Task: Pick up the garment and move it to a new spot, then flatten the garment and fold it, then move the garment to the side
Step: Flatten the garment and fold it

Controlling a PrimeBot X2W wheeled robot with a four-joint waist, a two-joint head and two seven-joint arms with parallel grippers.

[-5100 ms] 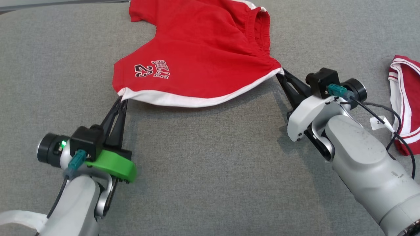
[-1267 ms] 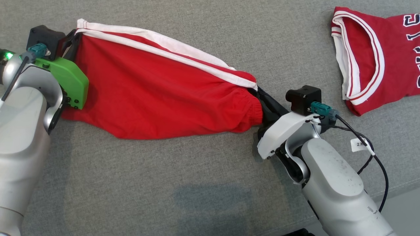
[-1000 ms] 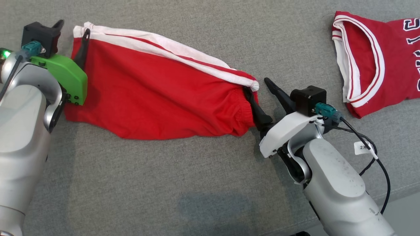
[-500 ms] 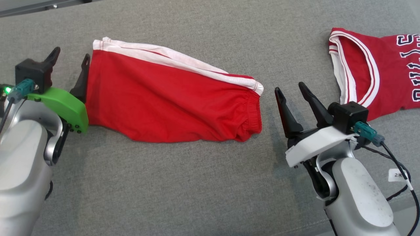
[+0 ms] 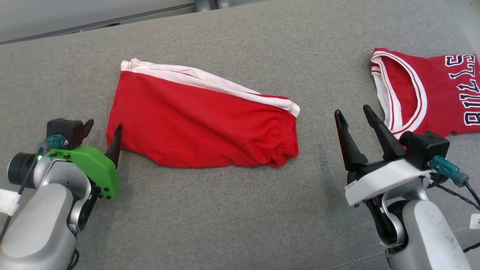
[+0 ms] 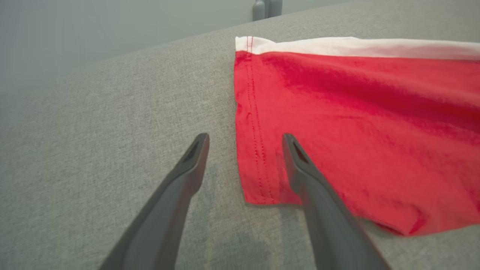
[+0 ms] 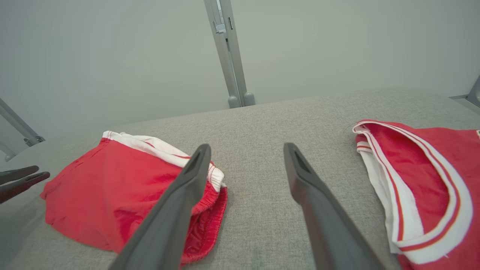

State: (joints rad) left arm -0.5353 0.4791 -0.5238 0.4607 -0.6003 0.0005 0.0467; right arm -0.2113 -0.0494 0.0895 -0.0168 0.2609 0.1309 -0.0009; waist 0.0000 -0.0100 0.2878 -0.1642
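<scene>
The garment (image 5: 202, 123) is a pair of red shorts with a white side stripe, lying folded in half and flat on the grey padded surface (image 5: 225, 210). My left gripper (image 5: 105, 125) stands open just off its left hem corner, touching nothing. In the left wrist view the garment (image 6: 356, 131) lies under and beyond the right finger of that gripper (image 6: 244, 135). My right gripper (image 5: 352, 109) is open and empty, a short way right of the waistband end. The right wrist view shows the garment (image 7: 112, 195) to the left of that gripper (image 7: 246, 145).
A red jersey (image 5: 431, 93) with white trim and dark lettering lies at the right, close behind my right gripper; it appears in the right wrist view as the jersey (image 7: 423, 187). A metal post (image 7: 228, 56) stands past the far edge. Open grey surface lies in front.
Both grippers have opened, let go of the shorts' two ends and drawn back toward me. The shorts now lie free. The head camera has also tilted, shifting the whole picture.
</scene>
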